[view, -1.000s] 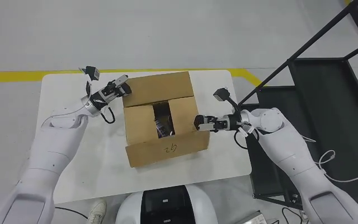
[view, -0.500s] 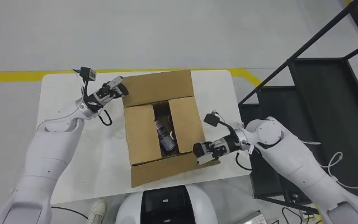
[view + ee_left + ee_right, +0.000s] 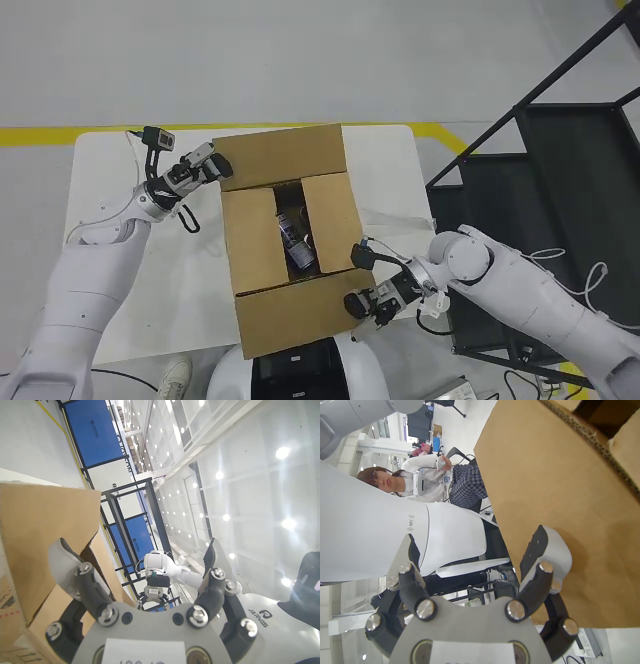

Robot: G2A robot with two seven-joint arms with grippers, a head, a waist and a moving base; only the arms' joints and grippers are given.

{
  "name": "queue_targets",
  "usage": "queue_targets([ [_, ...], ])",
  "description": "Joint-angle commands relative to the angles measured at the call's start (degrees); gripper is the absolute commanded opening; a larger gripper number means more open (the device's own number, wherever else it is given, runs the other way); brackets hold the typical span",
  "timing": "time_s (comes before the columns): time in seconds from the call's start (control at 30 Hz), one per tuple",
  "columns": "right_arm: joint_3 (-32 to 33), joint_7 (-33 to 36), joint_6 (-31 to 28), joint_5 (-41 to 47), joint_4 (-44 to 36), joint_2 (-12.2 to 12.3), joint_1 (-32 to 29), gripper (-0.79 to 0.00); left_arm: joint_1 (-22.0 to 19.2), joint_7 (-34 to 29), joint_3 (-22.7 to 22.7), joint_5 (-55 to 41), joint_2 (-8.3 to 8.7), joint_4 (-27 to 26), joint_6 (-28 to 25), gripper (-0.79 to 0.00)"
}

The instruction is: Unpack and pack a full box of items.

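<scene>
One second has swung the right pincer (image 3: pixel 360 303), spread wide, from the box's (image 3: pixel 252 240) side to its near flap (image 3: pixel 295 318), now folded outward just beside it. Beyond the box, the left pincer (image 3: pixel 212 162), also wide, seemingly touches the far flap (image 3: pixel 282 157); unpacking can likely start.

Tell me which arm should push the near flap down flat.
Right. The open right gripper is at the near flap's right corner; the left gripper is across the box by the far flap.

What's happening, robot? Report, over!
Both open: left tool by far flap, right tool at near flap. Brown cardboard box partly open, dark items inside. Inner flaps cover most of the opening.
</scene>
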Motion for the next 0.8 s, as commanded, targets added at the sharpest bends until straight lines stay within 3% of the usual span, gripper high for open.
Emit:
queue_targets([
  [0.0, -2.28, -0.84, -0.84, -0.19, -0.15, 0.5, 1.39, 0.0, -0.04, 0.15, 0.03, 0.17, 0.0, 0.07, 0.04, 0.0],
  [0.77, -4.36, -2.11, -2.11, -0.1, -0.42, 0.99, 3.01, 0.0, -0.04, 0.15, 0.03, 0.17, 0.0, 0.07, 0.04, 0.0],
])
